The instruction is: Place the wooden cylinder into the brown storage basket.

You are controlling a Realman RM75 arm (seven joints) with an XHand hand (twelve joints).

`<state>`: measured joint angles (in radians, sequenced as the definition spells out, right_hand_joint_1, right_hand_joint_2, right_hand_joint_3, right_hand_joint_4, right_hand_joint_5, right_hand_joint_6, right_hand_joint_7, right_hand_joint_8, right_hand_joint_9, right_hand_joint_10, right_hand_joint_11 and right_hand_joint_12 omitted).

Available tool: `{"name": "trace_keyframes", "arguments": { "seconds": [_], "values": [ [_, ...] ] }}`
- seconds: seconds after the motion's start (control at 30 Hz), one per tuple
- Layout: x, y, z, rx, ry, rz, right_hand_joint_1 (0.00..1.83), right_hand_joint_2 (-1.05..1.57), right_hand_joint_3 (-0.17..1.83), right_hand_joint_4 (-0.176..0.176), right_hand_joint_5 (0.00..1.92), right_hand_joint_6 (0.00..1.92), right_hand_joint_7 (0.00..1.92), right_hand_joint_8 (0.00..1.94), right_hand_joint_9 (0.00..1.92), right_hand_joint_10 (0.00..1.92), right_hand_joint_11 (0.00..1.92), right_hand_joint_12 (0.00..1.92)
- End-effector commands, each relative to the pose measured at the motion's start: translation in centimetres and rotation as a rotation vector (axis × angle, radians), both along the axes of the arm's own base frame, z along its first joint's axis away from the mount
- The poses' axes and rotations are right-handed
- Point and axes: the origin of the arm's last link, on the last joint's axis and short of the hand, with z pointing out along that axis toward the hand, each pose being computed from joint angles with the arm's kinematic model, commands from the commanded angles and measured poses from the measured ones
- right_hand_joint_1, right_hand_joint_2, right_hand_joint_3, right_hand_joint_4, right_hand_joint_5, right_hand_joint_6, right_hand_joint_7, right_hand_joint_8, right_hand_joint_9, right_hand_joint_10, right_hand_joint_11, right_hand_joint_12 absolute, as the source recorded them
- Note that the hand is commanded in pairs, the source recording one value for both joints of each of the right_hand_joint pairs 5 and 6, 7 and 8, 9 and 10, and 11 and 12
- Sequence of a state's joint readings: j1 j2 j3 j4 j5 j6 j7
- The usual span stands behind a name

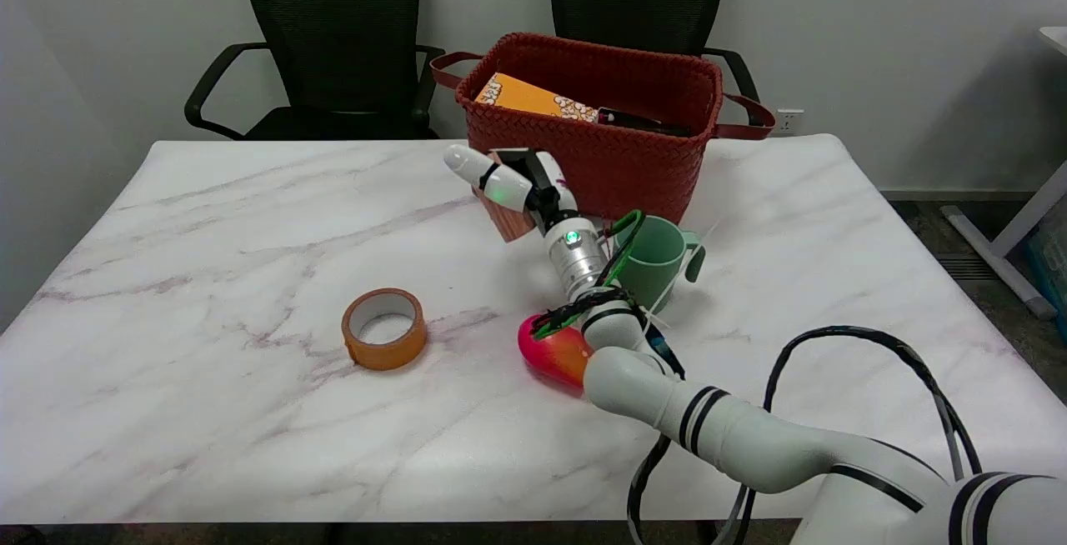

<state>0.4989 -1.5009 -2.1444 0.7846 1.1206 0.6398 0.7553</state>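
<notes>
Head view: the wooden cylinder (510, 217), a reddish-brown block, sits in the right hand (510, 180), whose fingers (467, 163) wrap over its top so only its lower part shows beneath them. It looks lifted clear of the counter (208, 278), though I cannot tell this for certain. Just beyond the fingers stands the brown storage basket (600, 153), already holding an orange box (533, 99) and a dark item. Behind the wrist stands a green mug (658, 257), a red-orange toy fruit (554, 353) lies under the forearm, and an orange tape roll (384, 329) lies well off to the left. To do this well, I would raise the cylinder above the near rim before moving forward, then release over the basket's free space
</notes>
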Motion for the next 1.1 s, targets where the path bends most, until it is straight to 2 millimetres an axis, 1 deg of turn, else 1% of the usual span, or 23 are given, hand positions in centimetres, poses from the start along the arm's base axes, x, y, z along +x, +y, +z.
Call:
{"name": "trace_keyframes", "arguments": {
  "seconds": [0.03, 0.2, 0.37, 0.73, 1.1],
  "values": [
    [6.1, 0.5, 0.9, -0.014, -0.044, 0.211, 0.80, 0.95, -0.17, 0.000, 1.62, 1.62, 1.82, 1.82, 1.78, 1.78, 1.81, 1.81],
    [7.3, 0.2, 1.9, -0.038, -0.035, 0.254, 0.79, 1.00, -0.17, 0.000, 1.62, 1.62, 1.81, 1.81, 1.77, 1.77, 1.80, 1.80],
    [7.8, -0.1, 3.3, -0.076, -0.023, 0.270, 0.78, 1.05, -0.17, 0.000, 1.64, 1.64, 1.81, 1.81, 1.77, 1.77, 1.83, 1.83],
    [8.7, -1.6, 7.6, -0.178, 0.044, 0.289, 0.77, 1.08, -0.17, 0.000, 1.65, 1.65, 1.83, 1.83, 1.79, 1.79, 1.85, 1.85],
    [10.4, -3.0, 12.0, -0.288, 0.099, 0.312, 0.75, 1.10, -0.17, 0.000, 1.67, 1.67, 1.83, 1.83, 1.79, 1.79, 1.84, 1.84]
  ]
}}
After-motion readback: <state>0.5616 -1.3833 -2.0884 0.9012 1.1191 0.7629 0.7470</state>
